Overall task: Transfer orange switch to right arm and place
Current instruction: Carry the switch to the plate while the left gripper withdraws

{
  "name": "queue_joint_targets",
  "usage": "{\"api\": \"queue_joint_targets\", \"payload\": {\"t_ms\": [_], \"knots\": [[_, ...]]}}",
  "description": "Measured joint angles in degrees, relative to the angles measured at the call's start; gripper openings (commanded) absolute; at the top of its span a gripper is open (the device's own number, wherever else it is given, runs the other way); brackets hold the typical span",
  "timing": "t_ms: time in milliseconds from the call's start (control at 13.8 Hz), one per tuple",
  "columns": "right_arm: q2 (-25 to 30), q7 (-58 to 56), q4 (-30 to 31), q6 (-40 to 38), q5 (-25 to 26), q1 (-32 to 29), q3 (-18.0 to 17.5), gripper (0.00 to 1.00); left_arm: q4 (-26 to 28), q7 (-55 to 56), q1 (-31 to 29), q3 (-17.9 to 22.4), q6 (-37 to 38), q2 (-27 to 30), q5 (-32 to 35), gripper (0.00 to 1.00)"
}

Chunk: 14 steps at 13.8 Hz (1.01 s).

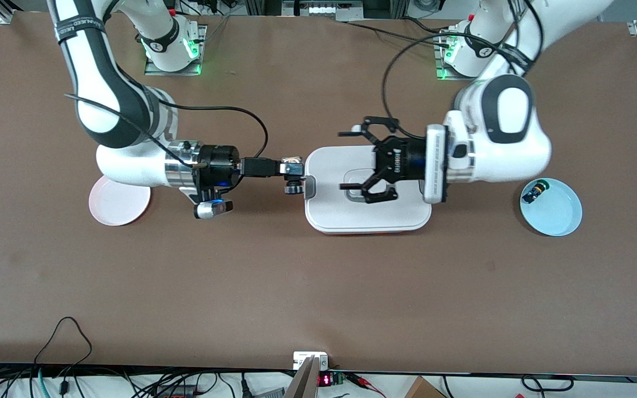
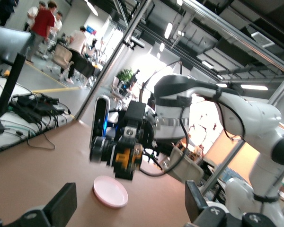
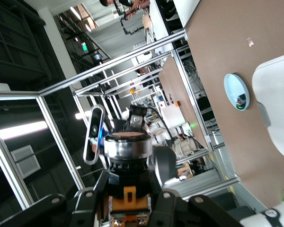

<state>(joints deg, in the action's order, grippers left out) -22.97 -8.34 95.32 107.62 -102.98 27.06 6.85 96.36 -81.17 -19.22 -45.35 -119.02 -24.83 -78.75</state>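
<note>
Tabletop (image 1: 318,287) is matte brown and flat. A white rounded-rectangular tray (image 1: 351,221) of smooth plastic sits at its middle. A round pale pink plate (image 1: 114,213) lies toward the right arm's end; a round light blue plate (image 1: 559,215) lies toward the left arm's end and carries a small dark switch (image 1: 534,192).

The right arm (image 1: 103,105), glossy white with dark joints and a silver wrist ring, lies level and high over the tabletop. Its slim black right pincer (image 1: 293,178) is pressed together on the orange switch (image 3: 128,196), held in the air just beside the tray's edge.

The left arm (image 1: 506,138), white with a blocky wrist, reaches level over the tray. Its black link-fingered left pincer (image 1: 354,160) stands spread wide, holding nothing, apart from the switch.
</note>
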Motion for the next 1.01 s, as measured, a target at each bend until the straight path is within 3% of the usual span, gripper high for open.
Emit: {"api": "queue_joint_targets", "payload": {"t_ms": [289, 507, 724, 1013], "knots": [[0.0, 0.0, -0.1, -7.0, 5.3, -4.8, 0.1, 0.00, -5.4, 16.1, -7.4, 0.0, 16.0, 0.4, 21.7, 1.00], [0.0, -0.6, -0.6, -9.4, 11.1, -6.6, 0.1, 0.00, -9.3, 28.8, -8.9, 0.0, 25.5, 0.7, 37.0, 1.00], [0.0, -0.6, -2.8, -12.1, 18.0, -8.6, 0.1, 0.00, -9.8, 41.3, -8.6, -0.2, 30.7, 0.8, 51.8, 1.00], [0.0, -0.8, -5.9, -16.8, 30.2, -13.1, 0.2, 0.00, -10.8, 59.3, -6.8, -0.5, 33.6, 0.8, 65.4, 1.00]]}}
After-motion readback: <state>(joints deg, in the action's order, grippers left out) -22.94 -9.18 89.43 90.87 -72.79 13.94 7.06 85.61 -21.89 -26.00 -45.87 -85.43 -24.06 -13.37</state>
